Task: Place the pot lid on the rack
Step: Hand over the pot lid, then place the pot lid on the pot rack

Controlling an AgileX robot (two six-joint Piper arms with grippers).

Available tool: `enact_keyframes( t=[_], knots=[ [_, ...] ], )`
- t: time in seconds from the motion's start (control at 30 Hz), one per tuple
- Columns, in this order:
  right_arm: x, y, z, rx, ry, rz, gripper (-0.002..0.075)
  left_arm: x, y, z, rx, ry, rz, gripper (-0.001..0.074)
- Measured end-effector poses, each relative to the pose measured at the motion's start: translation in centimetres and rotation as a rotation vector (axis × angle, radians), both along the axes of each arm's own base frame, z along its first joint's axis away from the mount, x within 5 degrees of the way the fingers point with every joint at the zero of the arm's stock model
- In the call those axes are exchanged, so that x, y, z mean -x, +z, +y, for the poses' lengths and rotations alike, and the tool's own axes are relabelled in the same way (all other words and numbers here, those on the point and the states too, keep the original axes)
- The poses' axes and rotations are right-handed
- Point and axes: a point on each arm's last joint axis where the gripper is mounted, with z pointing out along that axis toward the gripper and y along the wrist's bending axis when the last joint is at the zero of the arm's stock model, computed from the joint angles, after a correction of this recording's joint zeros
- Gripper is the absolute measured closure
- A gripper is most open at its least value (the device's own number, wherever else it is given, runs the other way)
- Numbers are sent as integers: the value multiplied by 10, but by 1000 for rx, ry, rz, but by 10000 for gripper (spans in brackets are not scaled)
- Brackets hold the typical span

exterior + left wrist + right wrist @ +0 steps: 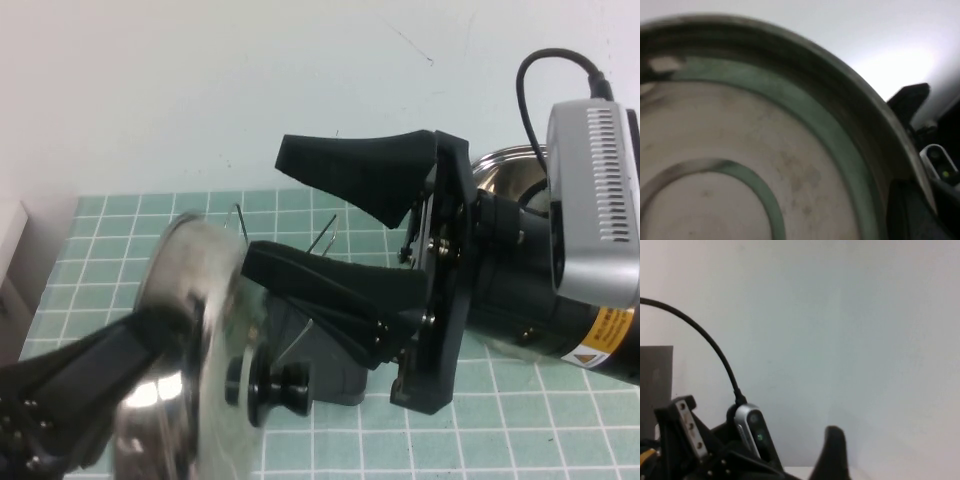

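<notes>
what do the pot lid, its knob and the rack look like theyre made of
Pot lid, held at the left hand: polished steel by its mirror glare. Knob: glossy black, probably plastic. Rack: dark tray with thin wire prongs, likely metal. The right hand hangs open above it.

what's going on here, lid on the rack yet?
Not yet. The left gripper is shut on the pot lid, holding it on edge at the near left, knob toward the rack. The right gripper hangs open, raised above the rack, holding nothing. The pot sits behind the right arm.
</notes>
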Motion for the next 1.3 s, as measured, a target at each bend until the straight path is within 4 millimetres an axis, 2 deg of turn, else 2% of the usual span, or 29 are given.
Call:
enact_keyframes(
  t=[0.23,0.33,0.4,0.43,0.5,0.63,0.7,0.8,0.9,1.07,1.17,1.3],
  knots=[
    [-1,10,-6,-64,-47,10,165,-1,38,1,-21,23,-141,720],
    [5,24,-13,-100,-82,-62,167,-5,58,2,-61,65,-188,721],
    [12,38,-21,-136,-114,-132,195,-14,69,3,-105,109,-199,721],
    [16,45,-26,-154,-126,-164,217,-18,73,3,-121,124,-197,722],
    [25,58,-35,-187,-152,-235,309,-32,80,4,-142,145,-182,722],
    [47,84,-56,-236,-195,-329,581,-67,87,2,-161,131,-132,722],
    [58,94,-69,-205,-258,-357,660,-83,87,0,-166,102,-113,722],
    [66,101,-89,-63,-415,-344,707,-109,83,-3,-179,58,-79,722],
    [71,98,-114,116,-597,-256,720,-136,74,-5,-205,34,-45,722],
    [89,85,-167,367,-863,-85,726,-171,57,-7,-244,18,2,722],
    [104,79,-192,428,-945,-3,727,-188,45,-8,-268,14,21,723],
    [115,74,-209,465,-997,47,727,-202,30,-17,-288,-22,52,723]
  ],
)
